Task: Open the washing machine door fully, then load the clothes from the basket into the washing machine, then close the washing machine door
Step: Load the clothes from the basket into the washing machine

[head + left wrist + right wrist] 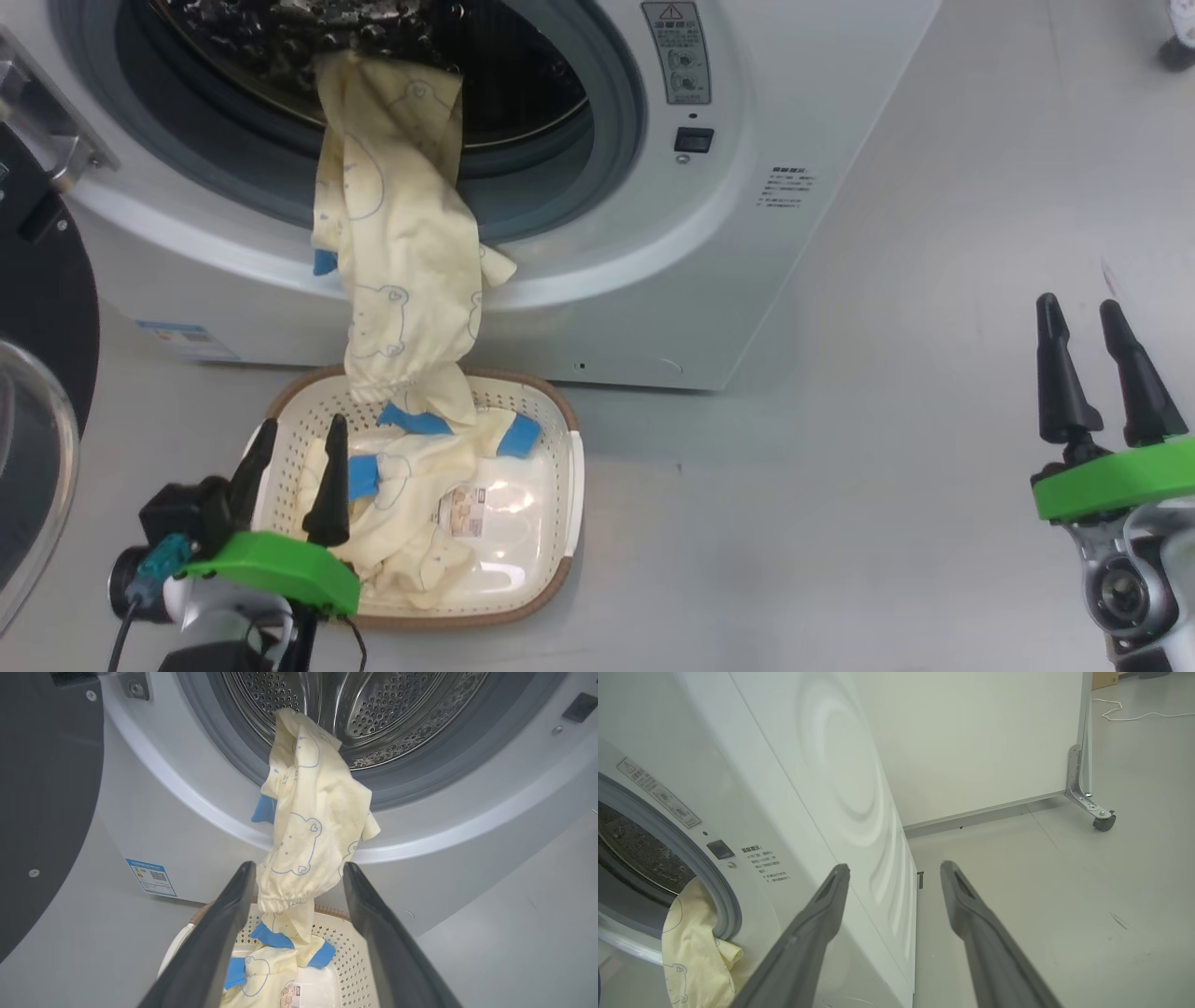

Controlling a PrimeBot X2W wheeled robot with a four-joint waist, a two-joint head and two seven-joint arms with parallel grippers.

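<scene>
The left pincer hovers over the basket, fingers apart and empty. The right pincer, also apart and empty, hangs well off above the floor. The clothes trail from the washing machine mouth down into the basket. The door stands open at the left.

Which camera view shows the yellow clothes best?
The head view: the clothes hang from the drum down into the basket, nearly whole. The left wrist view cuts off the basket end; the right wrist view catches one fold at the gasket.
</scene>
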